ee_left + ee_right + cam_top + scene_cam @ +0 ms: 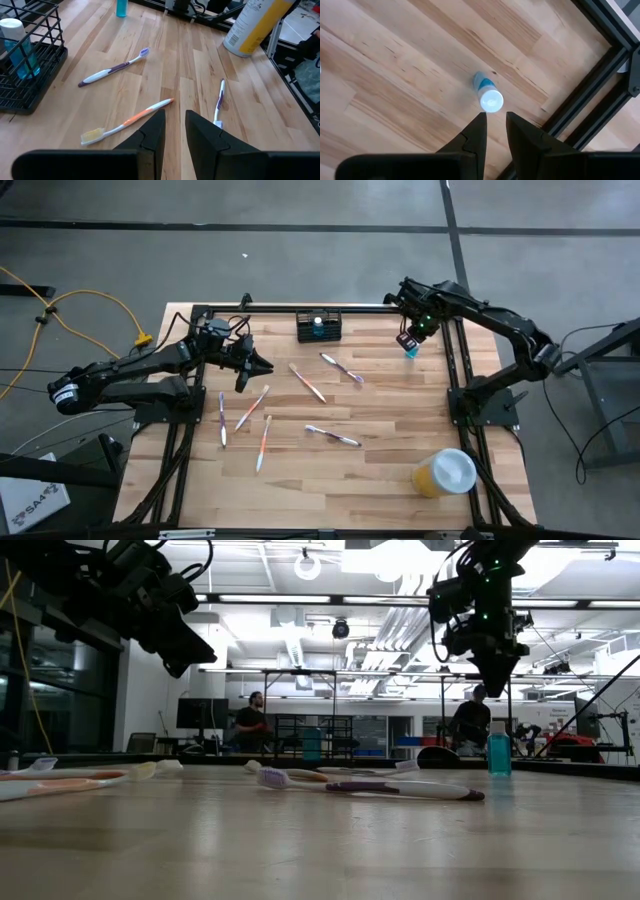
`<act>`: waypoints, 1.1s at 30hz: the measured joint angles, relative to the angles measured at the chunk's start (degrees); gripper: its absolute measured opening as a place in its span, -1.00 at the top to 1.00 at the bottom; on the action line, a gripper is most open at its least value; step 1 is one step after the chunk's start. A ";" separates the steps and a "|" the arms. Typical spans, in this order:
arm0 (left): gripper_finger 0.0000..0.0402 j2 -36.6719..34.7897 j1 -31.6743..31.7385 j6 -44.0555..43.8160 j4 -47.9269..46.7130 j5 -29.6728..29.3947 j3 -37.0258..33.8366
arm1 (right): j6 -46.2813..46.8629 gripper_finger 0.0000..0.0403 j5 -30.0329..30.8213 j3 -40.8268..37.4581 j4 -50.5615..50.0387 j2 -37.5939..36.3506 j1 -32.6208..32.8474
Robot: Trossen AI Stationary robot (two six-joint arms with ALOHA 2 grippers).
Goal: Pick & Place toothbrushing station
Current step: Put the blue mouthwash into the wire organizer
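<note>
Wooden counter [400,430] carries the toothbrushing station [319,327] at its far edge, between my arms; my left tool [262,366], fingers slightly apart, is nearer than my right tool [408,343], also parted.

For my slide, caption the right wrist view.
Right end effector poised directly above an upright blue bottle with a white cap, near the table's frame.

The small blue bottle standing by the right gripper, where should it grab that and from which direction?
Take the small blue bottle around its body just under the white cap, coming straight down. It stands upright and alone on the table, and the right gripper hangs almost over it, fingers slightly apart.
</note>
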 joint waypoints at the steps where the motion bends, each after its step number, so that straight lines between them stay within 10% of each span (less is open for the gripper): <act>1: 0.65 -0.01 0.00 -0.01 0.00 0.00 0.00 | 0.00 0.67 0.00 0.00 -0.09 0.00 0.00; 33: 0.65 0.00 0.01 -0.01 -0.01 0.00 0.00 | 1.01 0.22 0.46 -8.20 8.30 0.09 1.14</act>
